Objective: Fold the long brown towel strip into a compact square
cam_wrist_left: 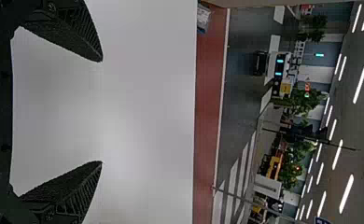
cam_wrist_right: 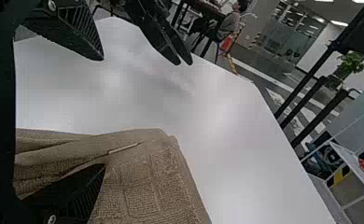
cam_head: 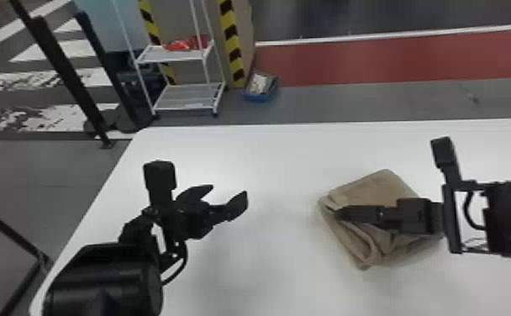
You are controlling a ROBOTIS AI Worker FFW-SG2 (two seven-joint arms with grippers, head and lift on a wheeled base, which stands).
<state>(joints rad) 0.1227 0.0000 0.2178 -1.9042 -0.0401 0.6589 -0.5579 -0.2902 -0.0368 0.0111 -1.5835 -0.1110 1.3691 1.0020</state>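
Towel [cam_head: 371,188] lies around one finger of the widely spread right gripper [cam_head: 339,213], unpinched, left gripper [cam_head: 229,190] gaping empty

A red floor strip [cam_head: 393,59] runs beyond the white table [cam_head: 275,159]; far left stands a white shelf [cam_head: 189,98].
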